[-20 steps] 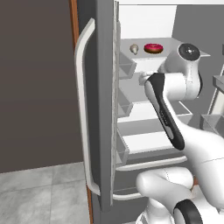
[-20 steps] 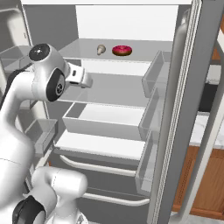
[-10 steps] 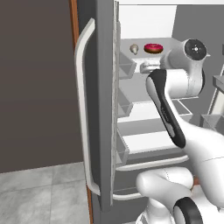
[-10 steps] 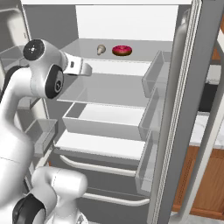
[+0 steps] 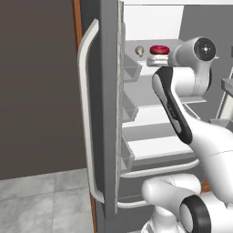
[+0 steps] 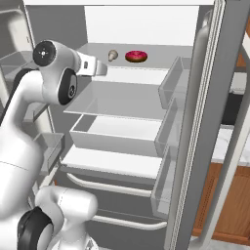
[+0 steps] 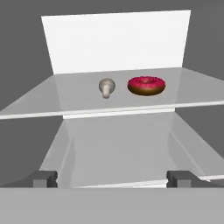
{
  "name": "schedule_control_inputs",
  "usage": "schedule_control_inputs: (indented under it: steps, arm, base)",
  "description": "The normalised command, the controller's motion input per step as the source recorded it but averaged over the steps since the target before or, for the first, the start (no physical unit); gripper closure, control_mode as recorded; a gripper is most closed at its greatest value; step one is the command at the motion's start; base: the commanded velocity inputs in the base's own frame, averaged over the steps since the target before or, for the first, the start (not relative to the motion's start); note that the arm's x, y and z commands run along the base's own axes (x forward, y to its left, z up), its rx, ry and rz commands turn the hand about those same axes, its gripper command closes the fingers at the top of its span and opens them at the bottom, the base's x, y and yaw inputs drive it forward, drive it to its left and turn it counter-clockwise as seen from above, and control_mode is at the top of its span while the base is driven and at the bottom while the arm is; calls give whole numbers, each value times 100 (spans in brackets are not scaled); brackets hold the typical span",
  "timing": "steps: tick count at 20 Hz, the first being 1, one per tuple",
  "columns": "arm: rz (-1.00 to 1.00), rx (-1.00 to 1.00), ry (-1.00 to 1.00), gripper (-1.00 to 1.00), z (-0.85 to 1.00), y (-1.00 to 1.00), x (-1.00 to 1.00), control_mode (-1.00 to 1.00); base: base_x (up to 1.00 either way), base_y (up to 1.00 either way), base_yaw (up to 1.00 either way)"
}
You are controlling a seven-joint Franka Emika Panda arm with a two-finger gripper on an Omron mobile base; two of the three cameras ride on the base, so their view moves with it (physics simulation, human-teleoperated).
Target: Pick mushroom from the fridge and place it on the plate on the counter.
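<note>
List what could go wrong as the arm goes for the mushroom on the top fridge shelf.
1. The red-glazed ring donut lies close beside the small beige mushroom; the wide-open claw may bump or catch the donut instead.
2. The claw sits slightly higher than the glass top shelf, so lowering too early may strike the shelf edge.
3. The mushroom lies on its side, stem toward the claw; a poor pinch could roll it away.

Both base views look forward and down into the open fridge (image 5: 109, 113) from behind the arm, left and right. The hand view faces its top shelf (image 7: 78, 98) closely, from slightly above.
</note>
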Motion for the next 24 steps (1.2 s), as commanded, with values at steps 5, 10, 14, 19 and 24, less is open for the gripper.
schedule_control_inputs:
  steps: [5, 10, 14, 19, 24]
  arm:
    - [0, 0, -7, -100, 47, 0, 32, -100]
    - [0, 0, 4, -100, 12, 0, 49, -100]
    - [0, 0, 10, -100, 0, 0, 43, -100]
    - [0, 0, 12, -100, -4, 0, 45, -100]
    - [0, 0, 4, -100, -20, 0, 44, -100]
  base:
    - [0, 0, 0]
    - [0, 0, 0]
    - [0, 0, 0]
    - [0, 0, 0]
    - [0, 0, 0]
